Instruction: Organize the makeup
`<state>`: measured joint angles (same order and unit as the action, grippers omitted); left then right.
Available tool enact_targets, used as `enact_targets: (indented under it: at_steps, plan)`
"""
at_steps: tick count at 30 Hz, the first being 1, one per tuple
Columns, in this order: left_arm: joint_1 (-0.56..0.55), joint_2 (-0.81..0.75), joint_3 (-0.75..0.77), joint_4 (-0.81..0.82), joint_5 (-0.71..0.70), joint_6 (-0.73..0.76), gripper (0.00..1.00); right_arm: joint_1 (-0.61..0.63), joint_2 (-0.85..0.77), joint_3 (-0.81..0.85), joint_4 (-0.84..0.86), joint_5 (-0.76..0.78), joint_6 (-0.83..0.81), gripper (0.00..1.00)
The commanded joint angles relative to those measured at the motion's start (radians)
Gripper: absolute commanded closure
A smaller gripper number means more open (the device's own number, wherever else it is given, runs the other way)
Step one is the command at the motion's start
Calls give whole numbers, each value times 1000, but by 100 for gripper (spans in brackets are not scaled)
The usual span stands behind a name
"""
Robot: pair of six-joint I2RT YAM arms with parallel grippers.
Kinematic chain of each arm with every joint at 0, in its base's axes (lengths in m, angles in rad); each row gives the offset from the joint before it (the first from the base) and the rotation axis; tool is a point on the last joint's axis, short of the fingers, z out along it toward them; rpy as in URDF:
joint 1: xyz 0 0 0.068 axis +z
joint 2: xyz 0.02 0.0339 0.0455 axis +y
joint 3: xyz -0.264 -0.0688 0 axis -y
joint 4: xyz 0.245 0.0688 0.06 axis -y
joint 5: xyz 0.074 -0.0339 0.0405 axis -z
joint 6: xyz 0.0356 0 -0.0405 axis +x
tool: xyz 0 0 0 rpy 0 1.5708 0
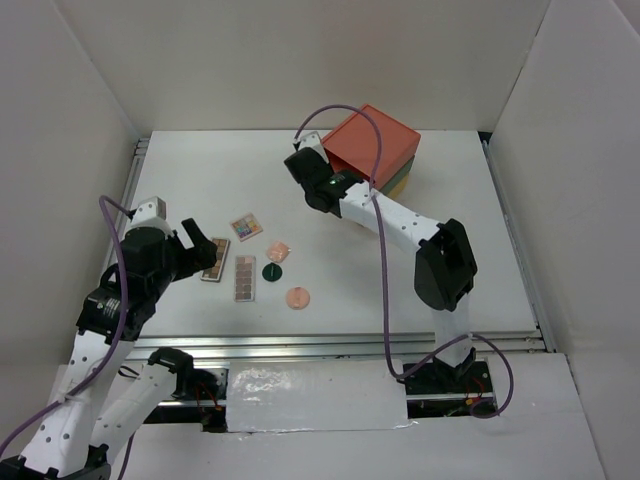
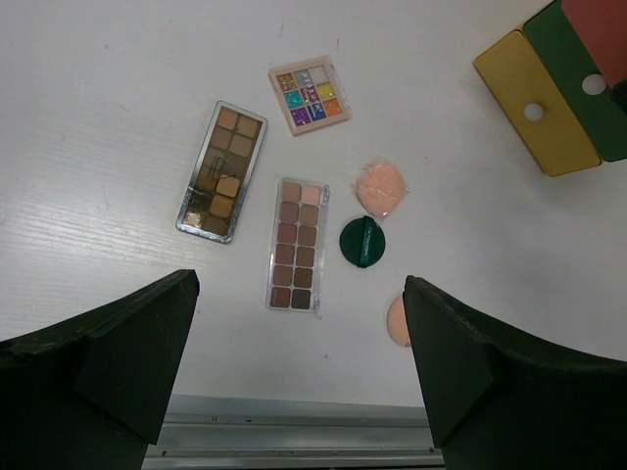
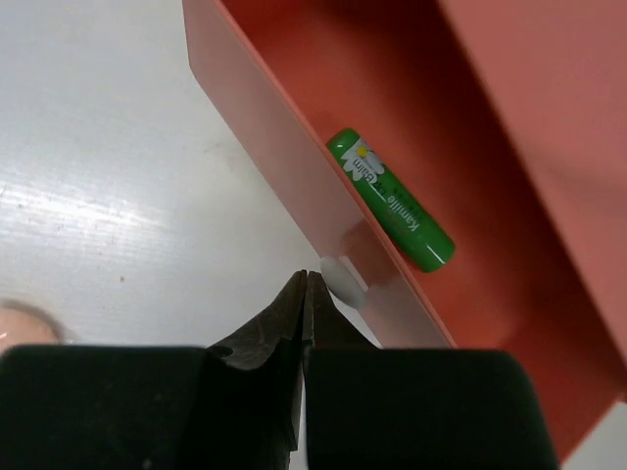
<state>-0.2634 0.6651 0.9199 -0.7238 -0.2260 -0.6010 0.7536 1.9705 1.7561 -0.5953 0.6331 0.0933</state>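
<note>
The makeup lies left of centre on the table: two narrow brown palettes (image 1: 215, 259) (image 1: 245, 278), a small square multicolour palette (image 1: 245, 226), two pink compacts (image 1: 278, 249) (image 1: 298, 297) and a dark-green compact (image 1: 272, 270). My left gripper (image 1: 200, 255) hovers open over them; between its fingers (image 2: 460, 362) the wrist view shows the palettes (image 2: 222, 170) (image 2: 298, 244). My right gripper (image 3: 308, 279) is shut with nothing in it. Its tips sit beside the white knob (image 3: 341, 277) of the pulled-out orange drawer (image 3: 265, 127). A green tube (image 3: 390, 200) lies inside that drawer.
The stacked orange, green and yellow drawer box (image 1: 372, 150) stands at the back centre, with the right arm reaching across to it. In the left wrist view its yellow drawer front (image 2: 537, 108) is at top right. A metal rail (image 1: 300, 345) runs along the table's near edge.
</note>
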Motion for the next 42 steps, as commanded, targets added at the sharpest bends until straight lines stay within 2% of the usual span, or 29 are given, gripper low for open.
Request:
enact_targets:
  at_steps: [1,17,19,22,25,27,28,29,31,32,33,34,36,37,38,42]
  plan:
    - [4,-2,-6,44,13,24,1,-26,-1,75,3,73,-7,100]
    - [4,11,-4,44,8,24,1,-131,68,174,-1,42,-83,100]
    - [4,13,-3,43,8,24,1,-120,50,152,-4,7,-83,98]
    - [4,13,-4,44,7,23,1,-70,-13,77,-9,-67,-61,87]
    - [4,13,-12,52,29,-9,1,-22,-140,-33,12,-211,11,79]
    - [4,25,-36,118,92,-32,1,30,-280,-125,52,-252,72,68]
    - [4,34,-76,159,190,-75,1,47,-332,-151,63,-254,92,61]
    - [4,66,-94,267,238,-101,1,73,-432,-174,72,-250,112,45]
    - [4,147,-153,407,414,-182,1,95,-584,-228,46,-184,189,27]
    - [1,180,-176,610,474,-216,1,101,-642,-250,39,-165,216,27]
    - [-5,217,-205,730,525,-255,1,107,-697,-309,35,-153,245,24]
    - [-14,297,-246,850,568,-337,1,107,-820,-343,48,-154,290,20]
    - [-72,394,-247,1074,547,-393,1,116,-944,-467,74,-156,325,15]
    - [-123,500,-202,1107,490,-410,1,116,-1057,-504,97,-167,342,6]
    - [-149,551,-173,1130,463,-416,1,116,-1106,-556,98,-171,350,1]
    - [-234,831,-9,1338,413,-482,1,110,-1277,-650,113,-257,370,0]
